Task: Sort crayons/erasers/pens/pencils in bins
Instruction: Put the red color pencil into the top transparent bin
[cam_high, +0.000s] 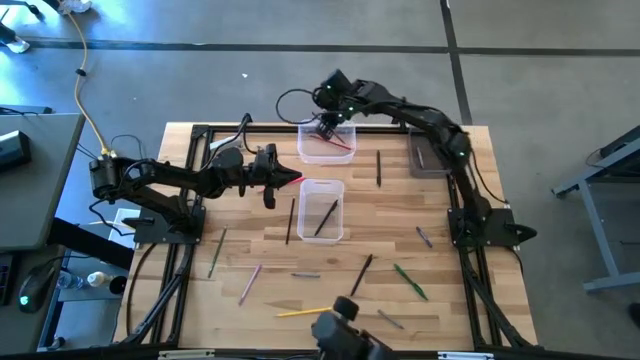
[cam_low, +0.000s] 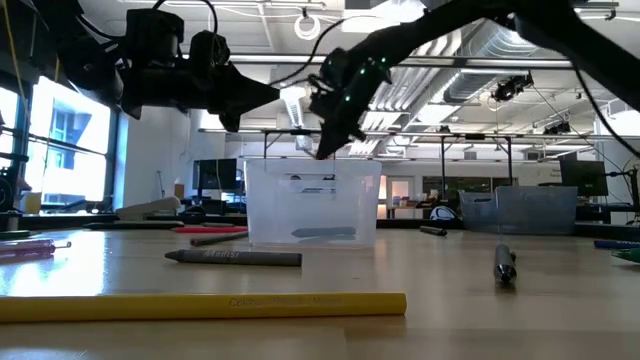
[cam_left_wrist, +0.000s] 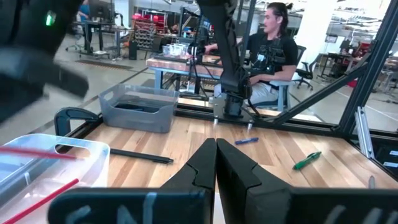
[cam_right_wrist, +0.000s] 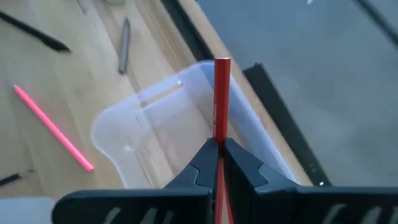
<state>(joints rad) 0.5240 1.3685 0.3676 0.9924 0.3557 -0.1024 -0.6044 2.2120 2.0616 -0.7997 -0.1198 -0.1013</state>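
Observation:
Three bins stand on the wooden table: a clear bin at the far edge with red pencils in it, a second clear bin in the middle holding a dark pen, and a dark grey bin at the far right. My right gripper hangs over the far clear bin, shut on a red pencil. My left gripper waits level, left of the middle bin, shut on nothing. A pink pencil lies on the table beside the far bin. My right gripper pinches the red pencil's shaft between its two fingers. The pencil lies across the fingers and sticks out well past them. The fingers slant down from above, toward the table's left side. The pencil is lifted clear, its free end over the far clear bin.
Loose pieces lie across the near half: a yellow crayon, a grey crayon, a green pen, a black pen, a pink pencil. A dark pen lies between the far bins. A person sits beyond the table.

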